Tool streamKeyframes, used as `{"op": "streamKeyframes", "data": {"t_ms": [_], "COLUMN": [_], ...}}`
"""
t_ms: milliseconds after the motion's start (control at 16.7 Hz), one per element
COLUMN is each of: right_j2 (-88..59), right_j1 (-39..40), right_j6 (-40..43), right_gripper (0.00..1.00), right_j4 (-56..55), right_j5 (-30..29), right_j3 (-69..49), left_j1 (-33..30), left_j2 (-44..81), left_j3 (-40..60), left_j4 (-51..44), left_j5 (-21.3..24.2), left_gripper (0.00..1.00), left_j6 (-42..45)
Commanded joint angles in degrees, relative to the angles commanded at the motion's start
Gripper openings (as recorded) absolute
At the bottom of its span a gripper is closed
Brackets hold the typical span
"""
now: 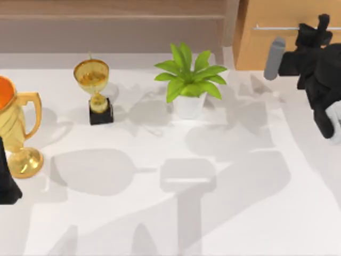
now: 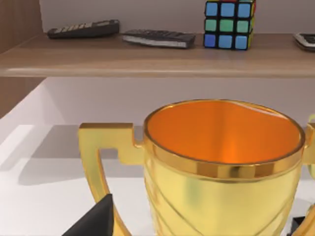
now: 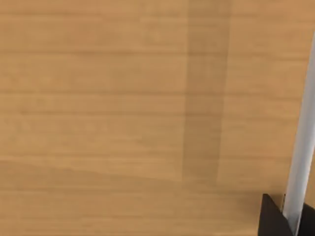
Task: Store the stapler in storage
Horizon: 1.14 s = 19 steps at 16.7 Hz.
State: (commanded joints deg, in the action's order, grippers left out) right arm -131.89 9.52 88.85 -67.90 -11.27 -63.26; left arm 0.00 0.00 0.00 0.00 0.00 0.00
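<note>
The storage [image 1: 277, 42] is a light tan wooden cabinet at the back right, with a thin silver bar handle [image 1: 277, 27] across its front. My right gripper [image 1: 322, 25] is up against that front at the handle. In the right wrist view the handle [image 3: 300, 147] runs between two dark fingertips [image 3: 271, 219] that sit close on either side of it, with the wood front [image 3: 123, 98] right behind. The stapler is out of view. My left gripper [image 1: 7, 184] is parked at the table's left edge, its fingers [image 2: 93, 222] spread wide in front of a large gold trophy [image 2: 221, 167].
The large gold trophy [image 1: 16, 133] stands at the far left, with a small gold trophy [image 1: 95, 90] on a black base behind it. A potted plant [image 1: 187, 80] stands at the back centre. A wall shelf [image 2: 147, 54] carries remotes and a puzzle cube [image 2: 229, 23].
</note>
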Motion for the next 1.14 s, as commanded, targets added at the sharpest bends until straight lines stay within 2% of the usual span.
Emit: {"op": "streamKeyframes", "data": {"t_ms": [780, 1140], "right_j2": [0.00, 0.00], "right_j1": [0.00, 0.00], "right_j6": [0.00, 0.00], "right_gripper": [0.98, 1.00], "right_j4": [0.00, 0.00], "right_j5": [0.00, 0.00], "right_j3": [0.00, 0.00], "left_j1": [0.00, 0.00], "left_j2": [0.00, 0.00], "left_j3": [0.00, 0.00], "left_j4": [0.00, 0.00], "left_j5": [0.00, 0.00], "left_gripper": [1.00, 1.00], "left_j6": [0.00, 0.00]}}
